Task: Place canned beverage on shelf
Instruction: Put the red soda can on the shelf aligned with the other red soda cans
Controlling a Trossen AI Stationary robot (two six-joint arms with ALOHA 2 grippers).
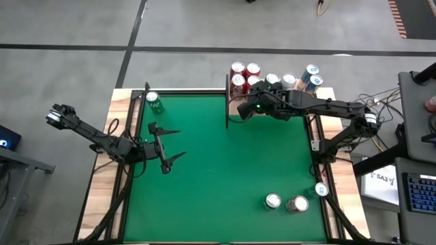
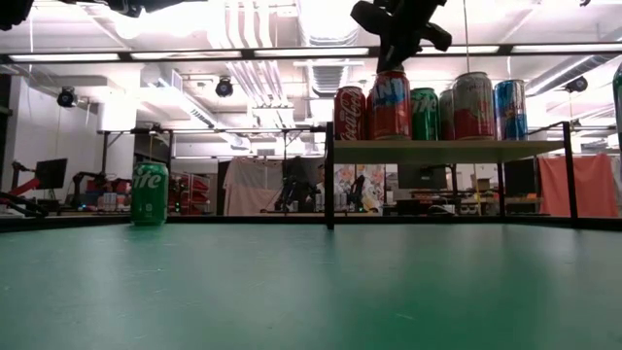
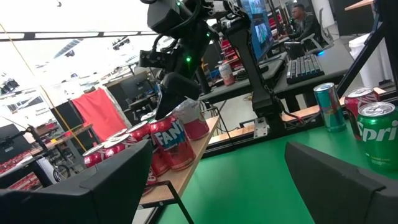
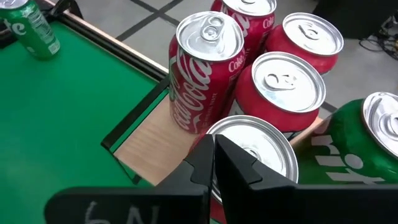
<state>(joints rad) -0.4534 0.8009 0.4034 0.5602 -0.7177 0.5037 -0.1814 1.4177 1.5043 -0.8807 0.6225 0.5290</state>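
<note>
The shelf (image 1: 236, 109), a light-wood board on black posts, stands at the table's far right and carries several cans. My right gripper (image 1: 255, 107) hangs over the shelf's near left corner, shut on the top of an orange-red Fanta can (image 2: 391, 105), which also shows in the left wrist view (image 3: 171, 142). The can stands at the board's edge (image 3: 180, 177), next to a Coca-Cola can (image 4: 202, 68). Whether its base rests on the board, I cannot tell. My left gripper (image 1: 167, 146) is open and empty over the table's left half. My right gripper comes at the Fanta can from above, fingers (image 4: 233, 165) pointing down and closed together on the can's silver top (image 4: 258, 140) at its rim. The fingers hide the place of contact. The can stays about upright below them, over the shelf board's near corner.
A green Sprite can (image 1: 153, 102) stands alone at the table's far left. Three cans (image 1: 298, 203) stand at the near right corner. Other cans (image 1: 289, 82) fill the shelf's far side. A black post (image 2: 329, 175) marks the shelf's left end. People sit at desks beyond the table.
</note>
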